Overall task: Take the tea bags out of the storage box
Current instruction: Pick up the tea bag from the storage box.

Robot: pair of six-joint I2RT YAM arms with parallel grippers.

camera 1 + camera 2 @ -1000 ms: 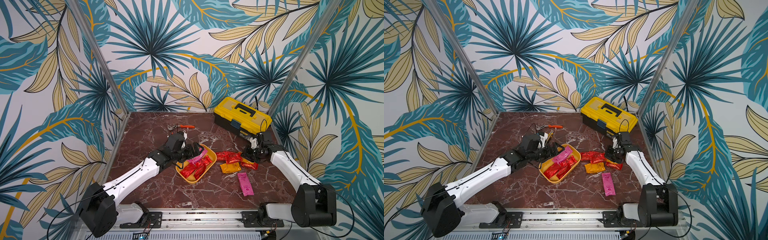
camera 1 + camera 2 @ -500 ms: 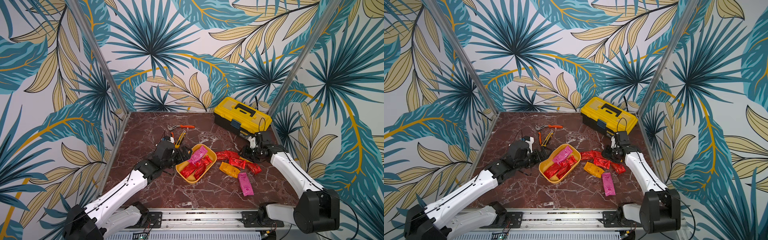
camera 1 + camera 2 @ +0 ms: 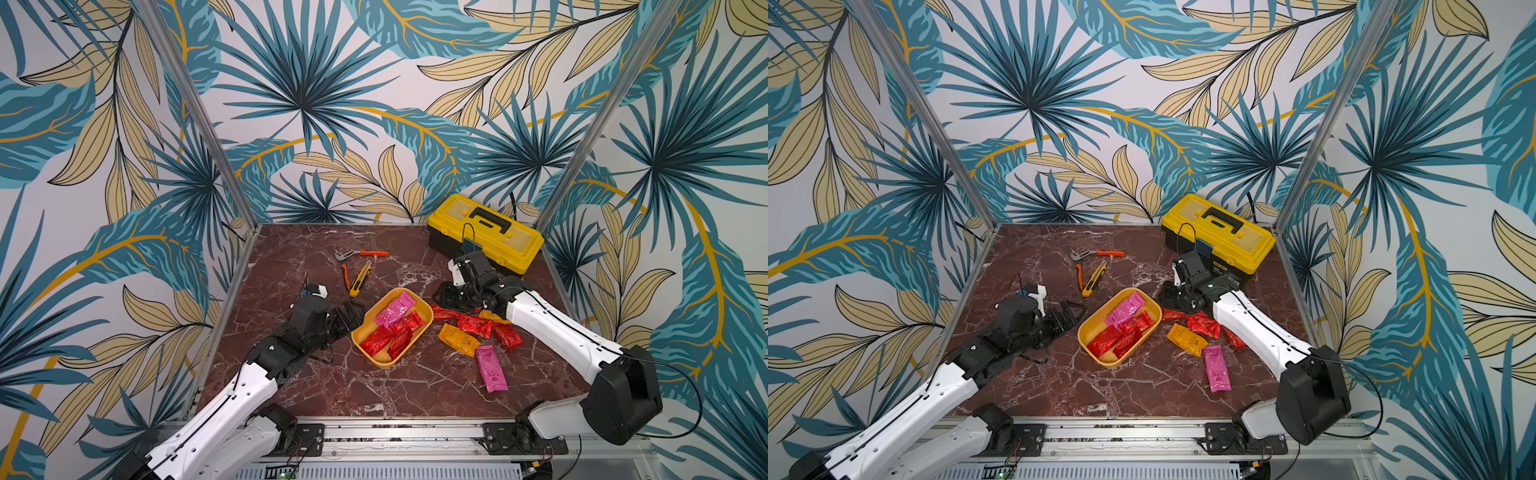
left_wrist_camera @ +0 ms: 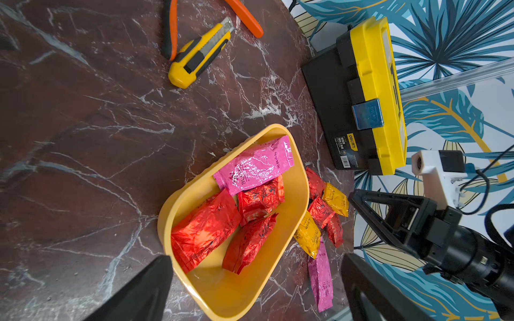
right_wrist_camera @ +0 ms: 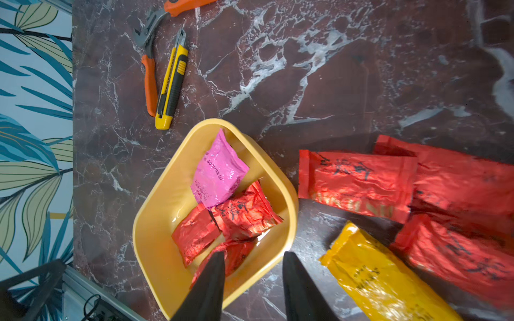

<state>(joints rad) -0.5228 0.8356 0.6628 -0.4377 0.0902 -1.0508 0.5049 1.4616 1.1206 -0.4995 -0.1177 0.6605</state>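
Tabletop (image 3: 332,386): dark red marble; fills the lower middle of both top views.
Toolbox (image 3: 486,232): yellow and black, lid down, upper right corner of the tabletop.
Left gripper (image 3: 352,318): jaws spread wide, nothing between them. Sits just left of the storage box, tips close to its left rim. A second ago it was at that rim; it then drew back toward the lower left, and now points at the box again.
Right gripper (image 3: 449,298): fingers part-way apart, and the wrist view shows nothing held in the gap. Hangs just upper right of the box. A second ago it was further right, over the loose pile.
Storage box (image 3: 384,362): yellow tray at frame centre, flat on the marble, unmoved.
Tea bags out (image 3: 473,326): six lie right of the box (three red, two orange, one pink (image 3: 491,368)). The nearer orange one (image 3: 457,340) now lies slanted; earlier it lay level.
Tea bags in (image 3: 405,328): three red plus one pink (image 3: 395,309) leaning on the far end.
Hand tools: utility knife (image 3: 360,284) and pliers (image 3: 361,253), above the box, untouched.
Reading: both grippers empty and turned toward the box, so probably between picks. Roughly four bags left, so just past halfway.
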